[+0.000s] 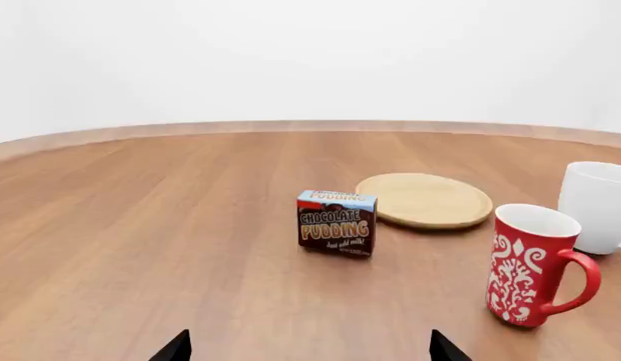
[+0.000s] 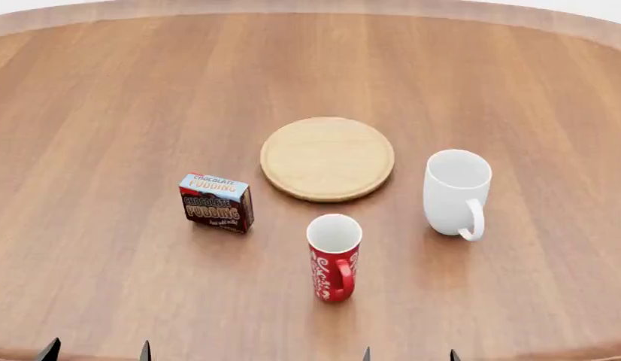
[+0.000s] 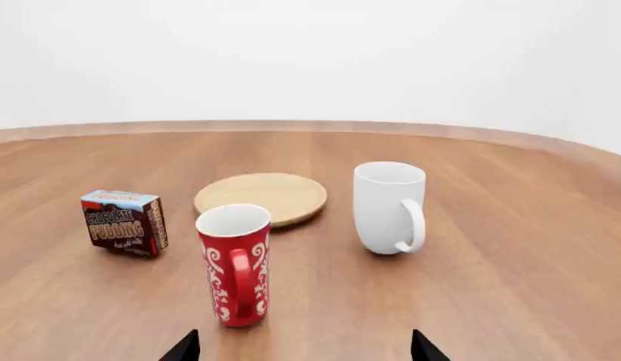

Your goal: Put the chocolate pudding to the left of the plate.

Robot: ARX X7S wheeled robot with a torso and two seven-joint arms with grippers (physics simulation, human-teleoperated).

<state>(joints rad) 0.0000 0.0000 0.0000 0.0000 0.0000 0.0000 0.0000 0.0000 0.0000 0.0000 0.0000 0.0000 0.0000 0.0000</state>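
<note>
Nearest the robot, only the dark fingertips of both grippers show at the near edge of the wooden table [image 2: 110, 90]. The left gripper [image 2: 95, 350] has its two tips set wide apart with nothing between them, and the right gripper [image 2: 409, 354] is likewise spread wide and empty.

Taking the plate [image 2: 328, 158] as the landmark: the red patterned mug [image 2: 334, 256] stands upright on the robot's side of it, nearer than anything else on the table. The chocolate pudding [image 2: 217, 202] stands upright just beside the plate's near-left edge, apart from it, front lettering facing the robot. It lies well ahead of the left gripper, a little to that gripper's right. The white mug [image 2: 457, 192] stands upright just right of the plate, handle toward the robot.
</note>
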